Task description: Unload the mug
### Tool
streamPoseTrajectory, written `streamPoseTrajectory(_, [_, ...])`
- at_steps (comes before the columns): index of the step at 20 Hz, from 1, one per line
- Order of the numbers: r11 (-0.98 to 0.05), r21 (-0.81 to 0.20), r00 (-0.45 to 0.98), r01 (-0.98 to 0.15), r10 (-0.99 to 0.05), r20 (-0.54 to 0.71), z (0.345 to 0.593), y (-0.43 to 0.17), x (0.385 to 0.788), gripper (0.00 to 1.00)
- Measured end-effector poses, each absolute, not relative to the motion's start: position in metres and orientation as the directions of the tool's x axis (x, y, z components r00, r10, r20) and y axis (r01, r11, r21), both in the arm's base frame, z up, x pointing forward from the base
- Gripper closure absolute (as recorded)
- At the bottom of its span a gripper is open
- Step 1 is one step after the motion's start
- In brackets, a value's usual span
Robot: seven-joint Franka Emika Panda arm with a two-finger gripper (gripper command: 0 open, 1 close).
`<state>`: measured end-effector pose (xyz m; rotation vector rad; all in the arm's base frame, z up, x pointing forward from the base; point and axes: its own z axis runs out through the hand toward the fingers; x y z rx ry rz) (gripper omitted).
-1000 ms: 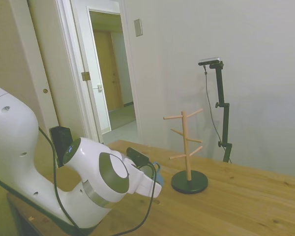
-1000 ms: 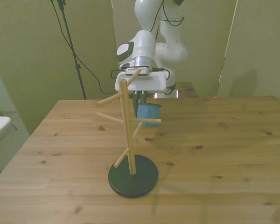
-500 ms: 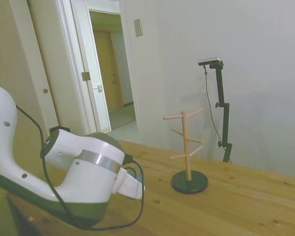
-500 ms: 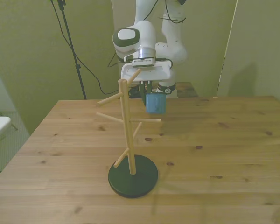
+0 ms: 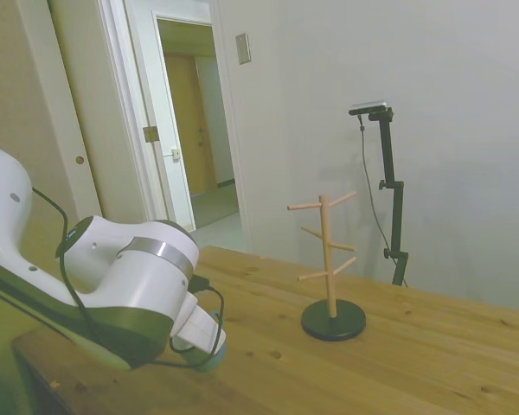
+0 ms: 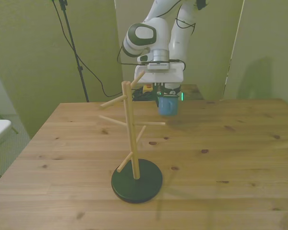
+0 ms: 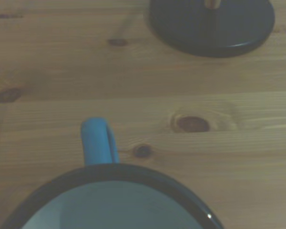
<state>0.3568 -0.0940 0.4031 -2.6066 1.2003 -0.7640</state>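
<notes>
Standing bare at the front view's left: a pale wooden peg tree [image 6: 130, 129], slim dowel arms slanting off a round matte-black base. Hanging further right, well apart from the pegs: the claw [image 6: 165, 94], gripping the mug [image 6: 167, 104] by its rim from above, upright, close over the table [image 6: 230, 153]. Judging the step: lowering for set-down; next calling for gentle contact with the wood, then letting go. Showing glossy light-blue enamel, thin dark rim, loop handle; knotty pine planks beneath.
</notes>
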Motion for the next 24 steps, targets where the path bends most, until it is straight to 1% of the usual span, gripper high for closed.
streamPoseTrajectory(4, [-0.669,-0.330,0.575,-0.666,-0.743,0.343,0.428,-0.088,0.379,1.00])
streamPoseTrajectory(6, [-0.665,-0.310,0.578,-0.679,-0.745,0.332,0.433,-0.093,0.395,1.00])
streamPoseTrajectory(9, [-0.677,-0.247,0.586,-0.693,-0.729,0.353,0.414,-0.096,0.412,1.00])
streamPoseTrajectory(18, [-0.684,-0.205,0.636,-0.700,-0.727,0.258,0.368,-0.091,0.421,1.00])
streamPoseTrajectory(21, [-0.678,-0.179,0.634,-0.713,-0.732,0.248,0.357,-0.097,0.421,1.00])
streamPoseTrajectory(23, [-0.677,-0.174,0.635,-0.715,-0.733,0.245,0.356,-0.098,0.421,1.00])
streamPoseTrajectory(24, [-0.677,-0.172,0.635,-0.715,-0.733,0.245,0.356,-0.098,0.420,0.00])
